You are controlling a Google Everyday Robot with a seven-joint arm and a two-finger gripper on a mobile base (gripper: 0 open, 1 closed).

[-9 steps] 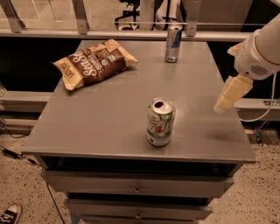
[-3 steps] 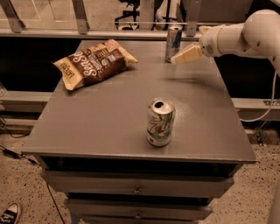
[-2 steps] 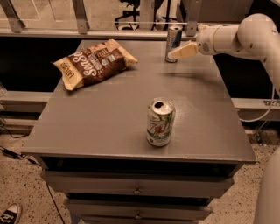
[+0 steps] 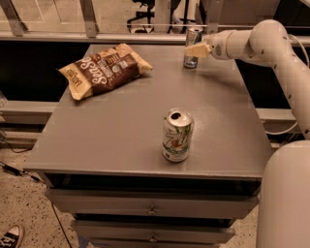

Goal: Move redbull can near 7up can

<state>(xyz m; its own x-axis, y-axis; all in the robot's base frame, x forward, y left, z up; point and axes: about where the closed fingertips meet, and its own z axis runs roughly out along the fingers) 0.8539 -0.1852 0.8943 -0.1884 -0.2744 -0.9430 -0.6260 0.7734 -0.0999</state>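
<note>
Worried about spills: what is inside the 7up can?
The 7up can has a dark opening in its top; any contents are hidden. The tool is far off, at the redbull can near the table's back edge.

The pincer [image 4: 196, 50] sits at the back of the tabletop [image 4: 121, 126], right of centre, and overlaps the upper right side of the redbull can [image 4: 190, 62]. That part of the can is covered, and whether the two touch cannot be told. The can's markings are too blurred to read. The arm [image 4: 261, 41] behind the pincer bends down and leaves by the right edge. The pale robot body [image 4: 286, 193] is cut by the right and bottom edges. The 7up can [image 4: 177, 135] shows only its near side (its lettering is soft). At lower left a shoe [image 4: 8, 238] is cropped by the corner, the drawers [image 4: 155, 210] run off the bottom, and an office chair [image 4: 147, 7] is cut at the top.
</note>
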